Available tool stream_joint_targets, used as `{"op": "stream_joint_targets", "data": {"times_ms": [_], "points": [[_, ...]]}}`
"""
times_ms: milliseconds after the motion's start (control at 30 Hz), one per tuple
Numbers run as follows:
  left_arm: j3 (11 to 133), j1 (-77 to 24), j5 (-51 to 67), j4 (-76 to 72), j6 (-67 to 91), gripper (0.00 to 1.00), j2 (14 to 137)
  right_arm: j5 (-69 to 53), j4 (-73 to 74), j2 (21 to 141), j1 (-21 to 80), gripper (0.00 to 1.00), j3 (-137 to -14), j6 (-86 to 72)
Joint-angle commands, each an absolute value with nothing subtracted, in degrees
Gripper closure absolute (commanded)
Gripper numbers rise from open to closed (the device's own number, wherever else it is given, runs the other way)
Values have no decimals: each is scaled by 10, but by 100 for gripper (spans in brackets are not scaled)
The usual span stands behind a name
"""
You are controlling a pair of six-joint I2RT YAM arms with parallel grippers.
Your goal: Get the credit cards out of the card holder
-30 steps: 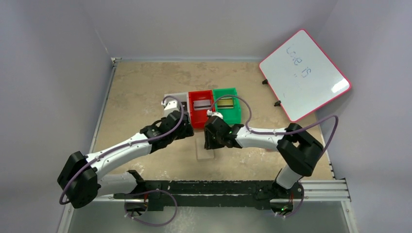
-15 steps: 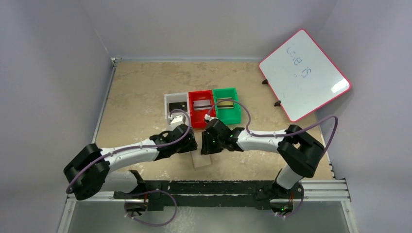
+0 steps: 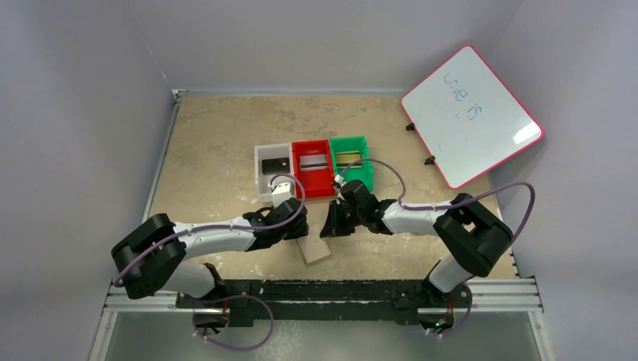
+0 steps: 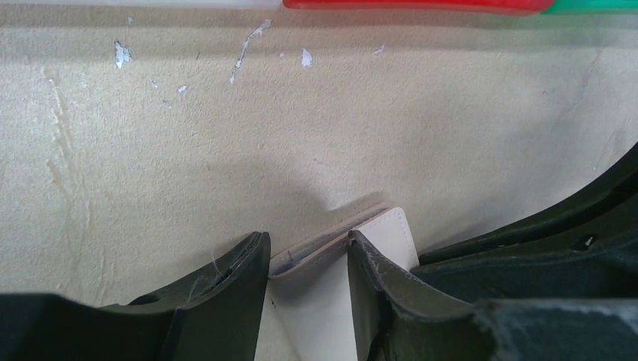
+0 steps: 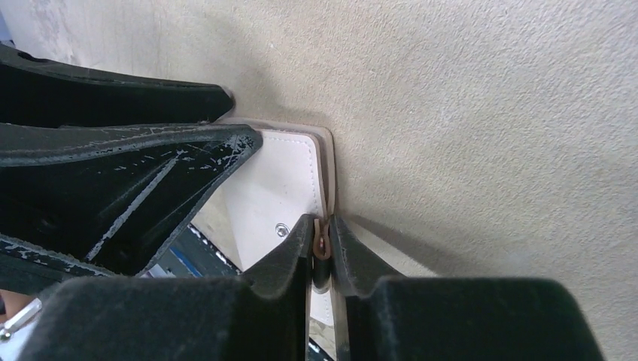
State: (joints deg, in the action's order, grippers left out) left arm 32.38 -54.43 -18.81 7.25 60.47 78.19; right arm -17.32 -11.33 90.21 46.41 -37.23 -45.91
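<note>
Card holder: your card holder (image 3: pixel 317 251) lies flat on the tabletop (image 3: pixel 218 143), low in the centre of the top view, between the two arms and just below the bins.
Right fingers: your right fingers (image 5: pixel 290 263) are almost together, pinched on the snap tab (image 5: pixel 322 245). That grip lets you peel the flap up.
Left fingers: your left fingers (image 4: pixel 233 278) stand part-way apart astride the holder's end, probably to pin it. You cannot tell whether they press it.
Lining: the blue at the lower left of the right wrist view is background beyond the table edge, so it does not show the flap raised.
Credit cards: one of the credit cards (image 3: pixel 274 164) lies in each of the white bin (image 3: pixel 259 174), red bin (image 3: pixel 295 169) and green bin (image 3: pixel 369 169). Any card left inside the holder is hidden.
Next: raise the tab gently while you hold the base down.
</note>
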Motion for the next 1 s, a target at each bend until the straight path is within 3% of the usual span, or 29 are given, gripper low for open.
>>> {"op": "stream_joint_targets", "data": {"times_ms": [0,100,167,267,967], "points": [[312,-559,-197,103,624,57,802,-166,-113,876,463,84,-376,-465],[322,-559,-227,128,625,55,790,-103,-64,861,460,75,-384,-466],[331,-559,-242,142,623,54,784,-68,-25,859,461,63,-398,-452],[343,-559,-258,158,616,53,778,-26,26,860,461,57,-419,-427],[375,-560,-295,202,613,50,747,-9,76,852,522,41,-510,-339]]}}
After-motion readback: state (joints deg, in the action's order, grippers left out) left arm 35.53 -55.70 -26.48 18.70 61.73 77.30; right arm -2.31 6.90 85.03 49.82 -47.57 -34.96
